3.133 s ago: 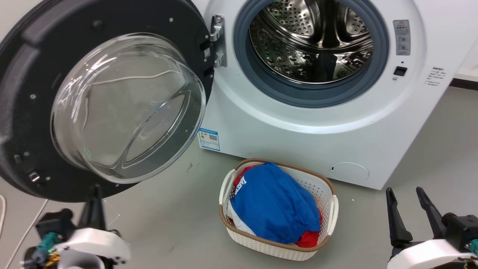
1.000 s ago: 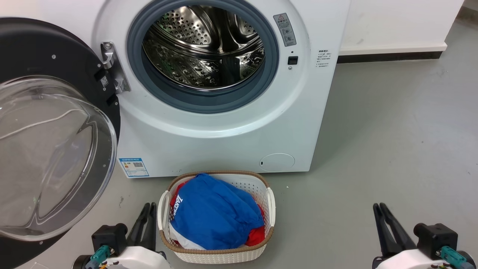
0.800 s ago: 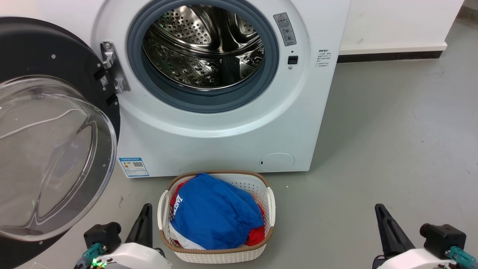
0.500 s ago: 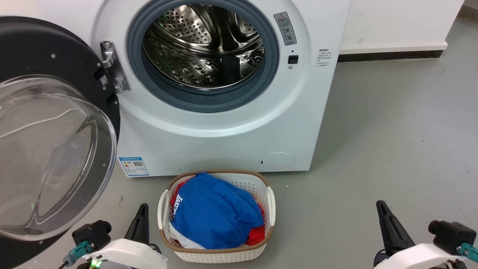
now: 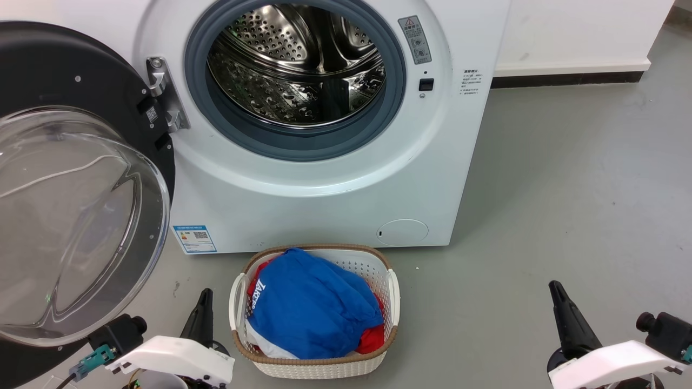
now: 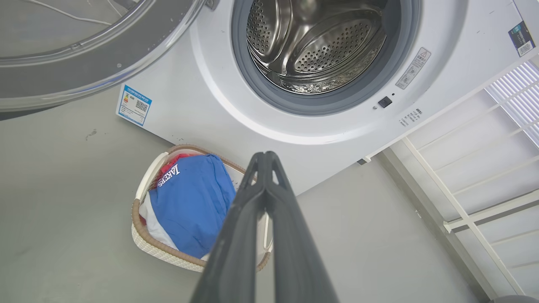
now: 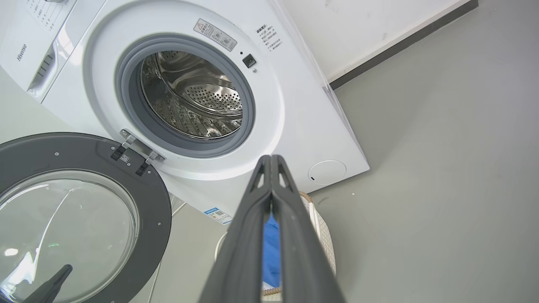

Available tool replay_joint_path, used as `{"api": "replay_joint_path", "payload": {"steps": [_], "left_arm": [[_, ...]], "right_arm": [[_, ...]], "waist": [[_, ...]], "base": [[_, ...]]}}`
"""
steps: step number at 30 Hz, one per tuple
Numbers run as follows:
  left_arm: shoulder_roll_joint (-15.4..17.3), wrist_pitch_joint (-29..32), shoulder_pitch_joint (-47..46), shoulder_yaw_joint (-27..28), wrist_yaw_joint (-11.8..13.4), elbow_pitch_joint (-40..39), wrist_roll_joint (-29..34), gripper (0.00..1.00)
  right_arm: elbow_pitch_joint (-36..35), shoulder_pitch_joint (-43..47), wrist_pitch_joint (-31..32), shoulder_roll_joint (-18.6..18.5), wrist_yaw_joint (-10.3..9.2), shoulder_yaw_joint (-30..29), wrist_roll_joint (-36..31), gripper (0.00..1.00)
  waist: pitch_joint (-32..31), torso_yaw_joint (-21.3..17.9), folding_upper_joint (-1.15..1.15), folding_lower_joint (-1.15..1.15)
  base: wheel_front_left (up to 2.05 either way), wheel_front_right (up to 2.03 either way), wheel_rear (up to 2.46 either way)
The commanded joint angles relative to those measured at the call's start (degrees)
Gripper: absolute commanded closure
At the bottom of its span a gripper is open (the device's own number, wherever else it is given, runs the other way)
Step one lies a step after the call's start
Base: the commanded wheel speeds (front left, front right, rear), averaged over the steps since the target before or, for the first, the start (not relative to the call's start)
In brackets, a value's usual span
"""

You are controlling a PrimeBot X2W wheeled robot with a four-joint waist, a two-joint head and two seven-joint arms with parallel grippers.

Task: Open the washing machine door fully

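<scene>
Head view: the washing machine [image 5: 324, 189] is recorded standing on a grey floor [image 5: 567, 189], with its steel drum [image 5: 297, 65] exposed inside the grey-blue gasket [image 5: 197, 108]. The washing machine door [image 5: 65, 70] is swung out to the left on its metal hinge [image 5: 165, 94], clear of the opening, with its domed glass turned toward the camera. A white laundry basket [image 5: 393, 292] holding a blue garment [image 5: 313, 313] is set just before the machine. The left gripper [image 5: 205, 296] is held low, just beside the basket's left rim and below the door. The right gripper [image 5: 555, 289] is held low at the lower right, well apart from the basket. Each is seen edge-on as one dark spike pointing up.

Left wrist view: the left fingers are pressed together, tips meeting, with nothing held between them. They are aimed at the machine's lower front, across the basket's right rim.

Right wrist view: the right fingers are likewise closed tip to tip and empty, aimed below the drum opening. The door is shown at the lower left, wide open.
</scene>
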Motion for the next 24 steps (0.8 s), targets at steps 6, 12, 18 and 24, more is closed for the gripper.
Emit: {"api": "replay_joint_path", "payload": {"steps": [6, 12, 18, 24], "left_arm": [[-0.7, 1.3, -1.8, 1.9, -1.2, -0.5, -4.6, 1.0], [-1.4, 2.3, -2.1, 3.3, -2.1, -0.5, -8.2, 1.0], [-2.0, 3.4, -2.3, 4.5, -2.9, -0.4, -11.7, 1.0], [-2.7, 4.3, -2.4, 5.6, -3.7, -0.3, -14.9, 1.0]], "right_arm": [[0.3, -2.3, 0.4, -0.6, 0.01, -0.4, 6.3, 1.0], [1.0, -3.1, 0.8, -0.7, 0.01, -0.6, 11.2, 1.0], [1.7, -3.7, 1.3, -0.8, 0.01, -0.9, 15.9, 1.0], [2.4, -4.3, 1.7, -0.8, 0.01, -1.2, 20.1, 1.0]], "waist": [[0.1, 0.1, 0.0, 0.0], [0.2, 0.2, 0.0, 0.0], [0.3, 0.3, 0.0, 0.0], [0.4, 0.3, 0.0, 0.0]], "base": [[0.0, 0.0, 0.0], [0.0, 0.0, 0.0], [0.0, 0.0, 0.0], [0.0, 0.0, 0.0]]}}
